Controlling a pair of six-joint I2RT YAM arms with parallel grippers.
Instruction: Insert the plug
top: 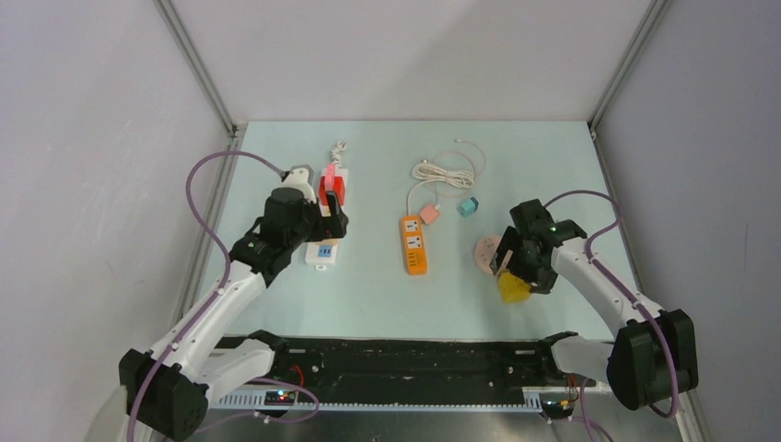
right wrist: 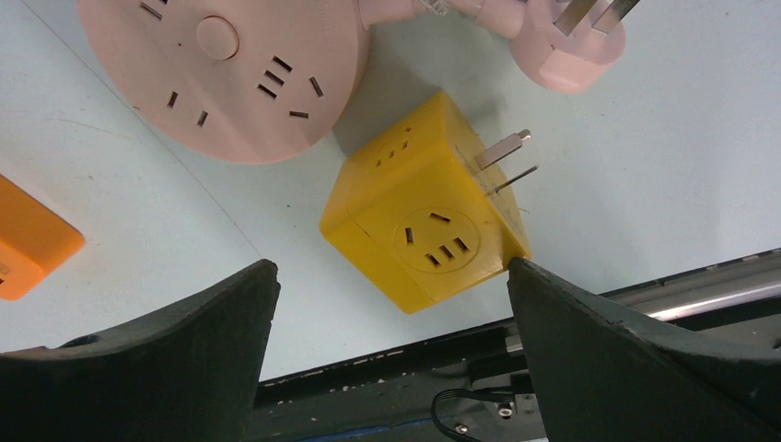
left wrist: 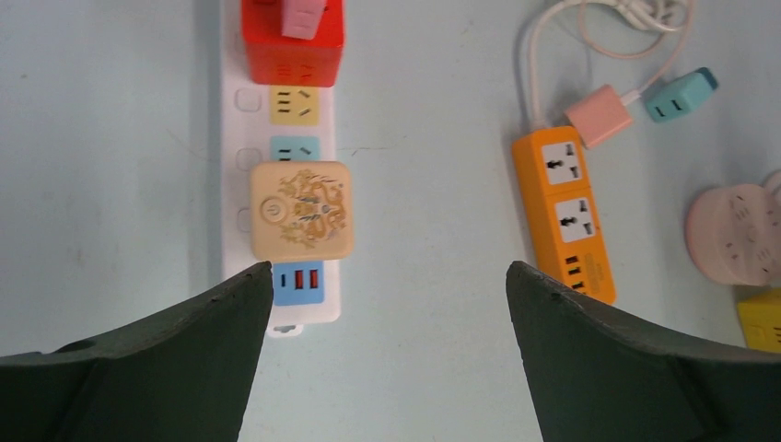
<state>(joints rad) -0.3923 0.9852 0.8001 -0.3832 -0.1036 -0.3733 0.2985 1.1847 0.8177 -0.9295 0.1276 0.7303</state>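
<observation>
A white power strip (left wrist: pixel 281 313) lies at the left with a red cube adapter (left wrist: pixel 293 41) and a beige square plug (left wrist: pixel 301 210) sitting on it. My left gripper (left wrist: pixel 384 272) is open and empty, hovering just near of the beige plug; in the top view it (top: pixel 333 219) covers the strip (top: pixel 324 250). A yellow cube adapter (right wrist: pixel 424 216) with two bare prongs lies on its side on the table. My right gripper (right wrist: pixel 389 267) is open above it, the right fingertip at the cube's corner. The cube also shows in the top view (top: pixel 513 288).
An orange power strip (top: pixel 413 244) lies mid-table, with a pink plug (top: pixel 429 214), a teal plug (top: pixel 468 206) and a coiled white cable (top: pixel 445 171) behind it. A round pink socket (right wrist: pixel 221 64) lies beside the yellow cube. The black front rail (top: pixel 414 354) runs along the near edge.
</observation>
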